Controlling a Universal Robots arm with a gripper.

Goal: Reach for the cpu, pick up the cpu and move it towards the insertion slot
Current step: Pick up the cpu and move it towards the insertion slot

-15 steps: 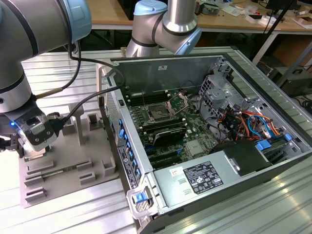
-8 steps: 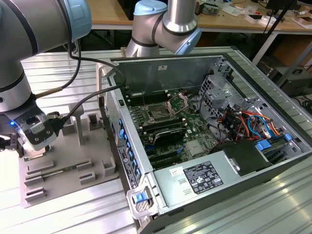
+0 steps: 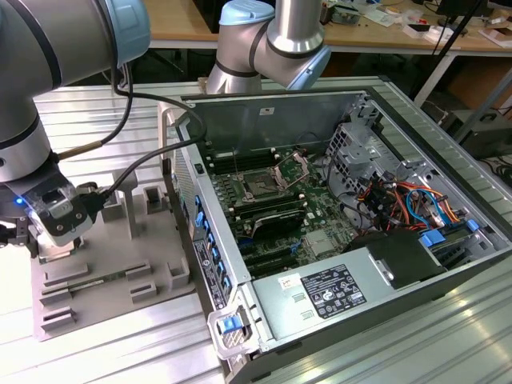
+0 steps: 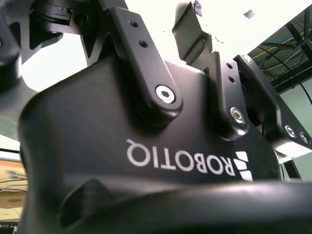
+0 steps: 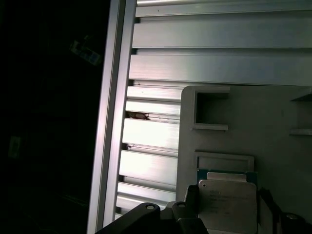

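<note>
Claw [image 3: 42,230] down at grey tray [image 3: 120,268], cpu [image 5: 227,204] right at its tip; open or clamped: cannot tell.
Looks light, thin, stiff; smooth metal lid likely slippery, underside probably fragile, so best taken by two opposite edges, kept flat. Count: one cpu, one tray, one insertion slot [image 3: 262,186], well apart inside open case [image 3: 280,112].

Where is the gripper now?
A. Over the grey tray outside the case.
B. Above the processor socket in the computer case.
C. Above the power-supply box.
A: the gripper is over the grey tray, at the exterior view's left of the computer case; the first wrist view shows the cpu against that tray.
</note>
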